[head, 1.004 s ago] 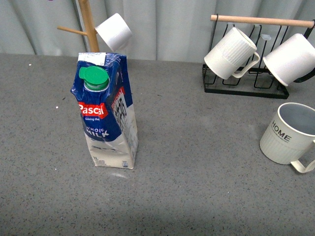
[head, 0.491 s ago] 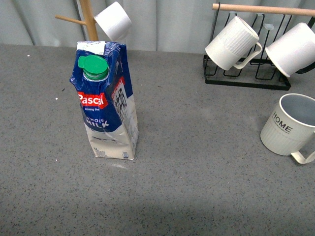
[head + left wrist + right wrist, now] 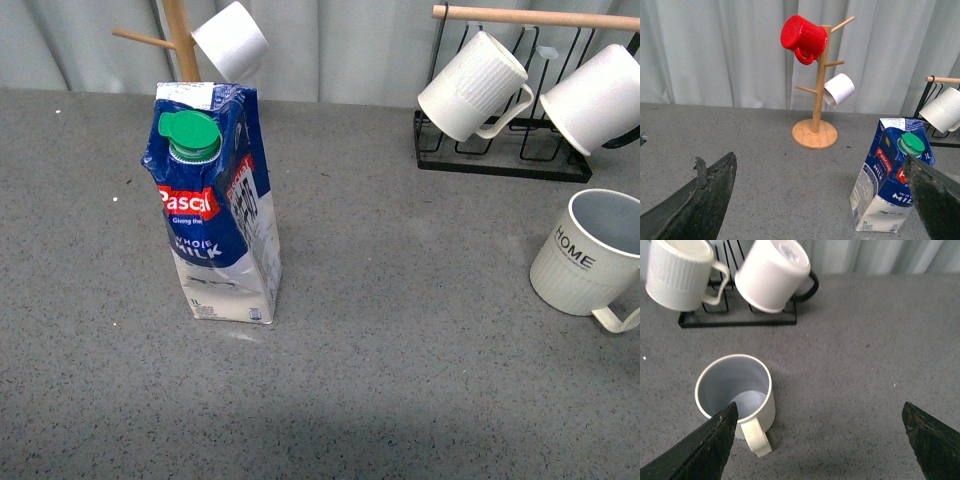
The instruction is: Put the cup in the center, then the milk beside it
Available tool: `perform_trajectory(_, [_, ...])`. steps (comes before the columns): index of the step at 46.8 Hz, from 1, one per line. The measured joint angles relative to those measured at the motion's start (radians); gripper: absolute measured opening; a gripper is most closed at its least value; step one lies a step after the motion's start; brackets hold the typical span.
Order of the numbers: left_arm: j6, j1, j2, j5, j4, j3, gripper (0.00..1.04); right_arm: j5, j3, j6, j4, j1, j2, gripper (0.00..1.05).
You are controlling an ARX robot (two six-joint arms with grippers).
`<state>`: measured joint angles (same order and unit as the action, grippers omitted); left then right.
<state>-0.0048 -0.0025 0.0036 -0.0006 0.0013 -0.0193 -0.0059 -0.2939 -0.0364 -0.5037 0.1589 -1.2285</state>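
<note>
1. Since a second ago the whole front view has shifted slightly, so everything sits a little higher in it. Nothing has moved against anything else, and the last half second shows no change
2. The cup (image 3: 585, 255) stands upright at the right edge of the table (image 3: 400, 380), mouth up, "HOME" lettering showing and handle towards the near right
3. The milk (image 3: 215, 220) stands upright left of the middle, well apart from the cup, green cap on and its upper part dented
4. The right gripper (image 3: 818, 410) hovers above the table, its claw spread wide and holding nothing. The cup (image 3: 735, 395) is below it, near one finger
5. The left gripper (image 3: 820, 165) is also spread wide and empty, with the milk (image 3: 887, 190) close to one finger
6. Behind the cup, a wire rack (image 3: 500, 165) holds two white mugs (image 3: 470, 85)
7. Behind the milk, a mug tree (image 3: 815, 135) carries a small white cup (image 3: 839, 90) and a red mug (image 3: 802, 36)
</note>
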Motion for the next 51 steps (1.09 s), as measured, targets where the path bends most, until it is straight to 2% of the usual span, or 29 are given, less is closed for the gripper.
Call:
perform_trajectory(13, [0.0, 0.0, 0.0, 0.0, 0.0, 0.0, 0.98, -0.047, -0.201, 0.004, 0.119, 0.001, -0.305, 0.96])
perform_trajectory(26, [0.0, 0.0, 0.0, 0.0, 0.0, 0.0, 0.98, -0.035, -0.377, 0.023, 0.195, -0.03, -0.522, 0.96])
perform_trajectory(39, [0.0, 0.0, 0.0, 0.0, 0.0, 0.0, 0.98, -0.03, -0.506, 0.104, 0.267, -0.064, -0.661, 0.96])
perform_trajectory(42, [0.0, 0.0, 0.0, 0.0, 0.0, 0.0, 0.98, -0.029, -0.523, 0.113, 0.281, -0.073, -0.673, 0.87])
perform_trajectory(51, [0.0, 0.0, 0.0, 0.0, 0.0, 0.0, 0.98, -0.021, -0.553, 0.131, 0.303, -0.091, -0.678, 0.51])
